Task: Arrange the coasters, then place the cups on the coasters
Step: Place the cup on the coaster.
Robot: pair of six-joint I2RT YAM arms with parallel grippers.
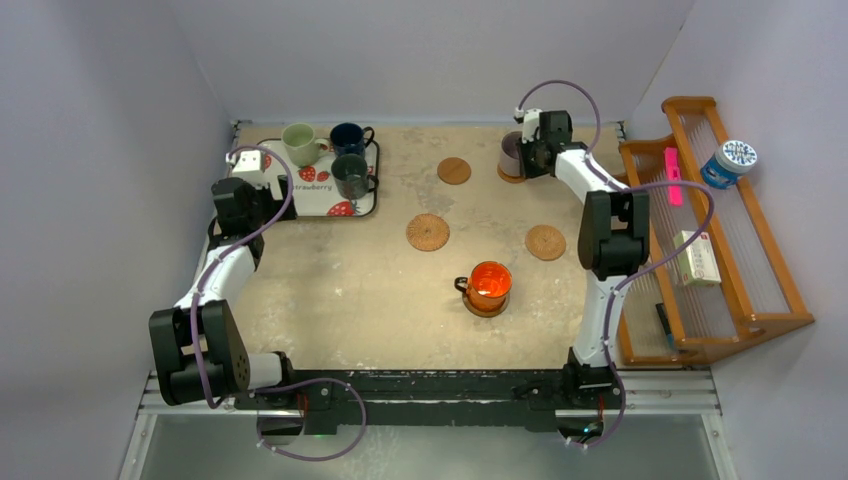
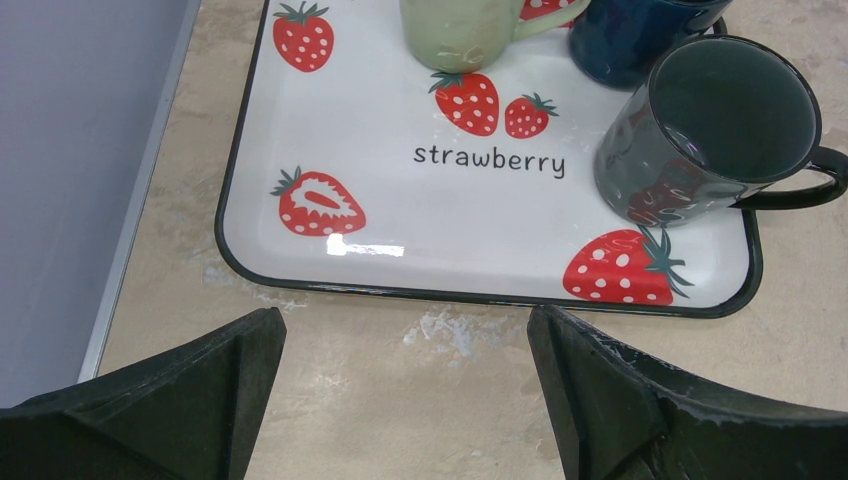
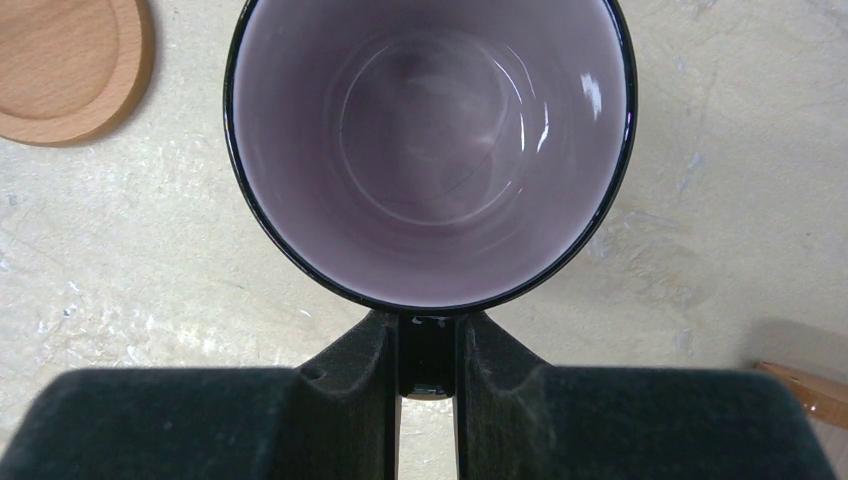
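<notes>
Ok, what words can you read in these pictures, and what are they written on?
"strawberry": printed in black on the white tray, among the red strawberry drawings.
White box on the wooden rack: any print is too small to read.
Blue jar on the same rack: its lid shows a pattern, too blurred to tell whether it holds words.
Nothing else readable.

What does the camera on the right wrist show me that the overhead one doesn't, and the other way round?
Only the right wrist view: the inside of the mauve cup, glossy and empty, and the right gripper shut on its handle. Only the overhead view: the orange cup on a coaster, the pale green cup, navy cup and dark green cup on the strawberry tray, two bare woven coasters, the left arm and the wooden rack. Both: the mauve cup, the right gripper and the sandy tabletop.
</notes>
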